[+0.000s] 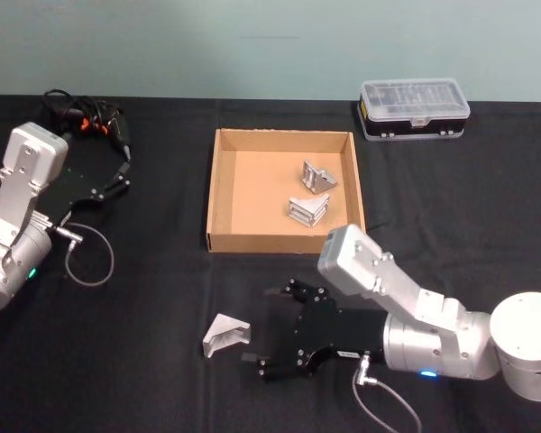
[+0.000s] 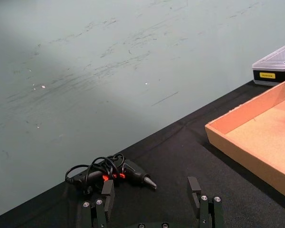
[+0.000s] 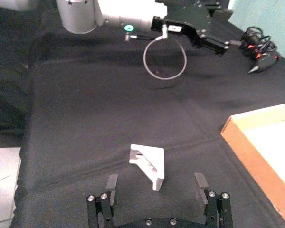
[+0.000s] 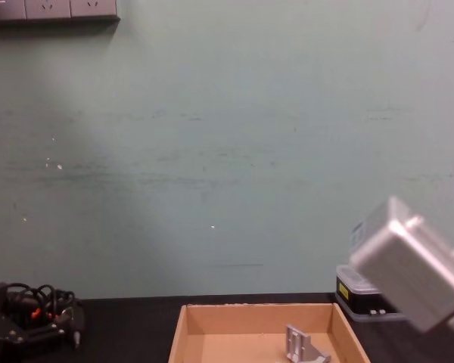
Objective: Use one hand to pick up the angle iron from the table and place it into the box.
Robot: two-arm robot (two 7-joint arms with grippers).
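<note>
The box (image 1: 218, 194) sits mid table (image 1: 153, 298) with two angle irons (image 1: 317, 177) inside, a third angle iron (image 1: 225, 335) just in front, plastic case (image 1: 414, 108) behind right, corded tool (image 1: 92, 120) back left.

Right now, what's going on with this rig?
The right gripper sits low over the table, open, with a loose angle iron at the mouth of its fingers, not yet gripped. That piece lies in front of the box, which already holds two angle irons. The left gripper is parked, open, at the table's left near a corded tool.
</note>
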